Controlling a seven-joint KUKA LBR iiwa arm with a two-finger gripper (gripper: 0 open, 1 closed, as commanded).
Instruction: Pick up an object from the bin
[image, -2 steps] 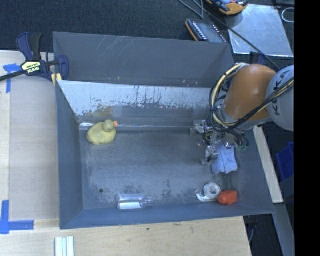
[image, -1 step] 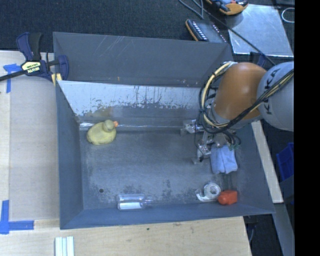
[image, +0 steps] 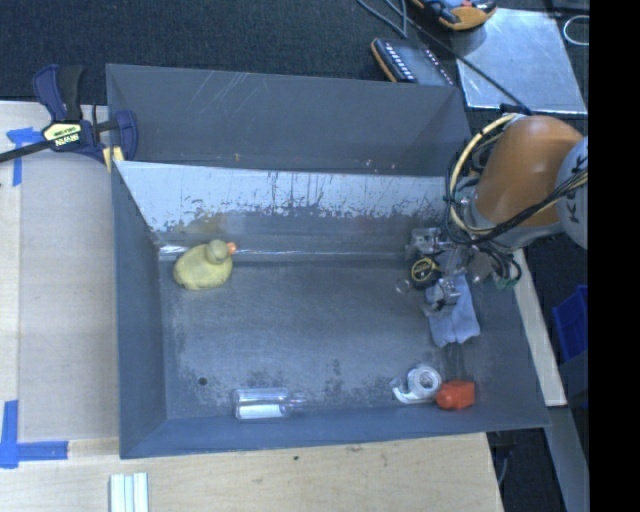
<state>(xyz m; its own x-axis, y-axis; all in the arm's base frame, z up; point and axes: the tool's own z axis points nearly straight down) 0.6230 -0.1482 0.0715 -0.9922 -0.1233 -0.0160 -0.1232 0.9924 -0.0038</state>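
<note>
Your jaws hang at right in the grey metal bin (image: 300, 320), near the white ring (image: 420, 382) and red lump (image: 456, 395) lodged against its lower wall; spread or pressed together, you cannot tell.

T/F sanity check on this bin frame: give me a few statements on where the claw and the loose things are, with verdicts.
1. A yellow duck lies at the far left of the bin floor, by the back wall. True.
2. The claw is above the duck. False: it is at the bin's right side, well apart from the duck.
3. A clear small bottle lies on its side along the near wall. True.
4. The red thing sits beside the duck. False: it is in the near right corner, next to a white ring.
</note>
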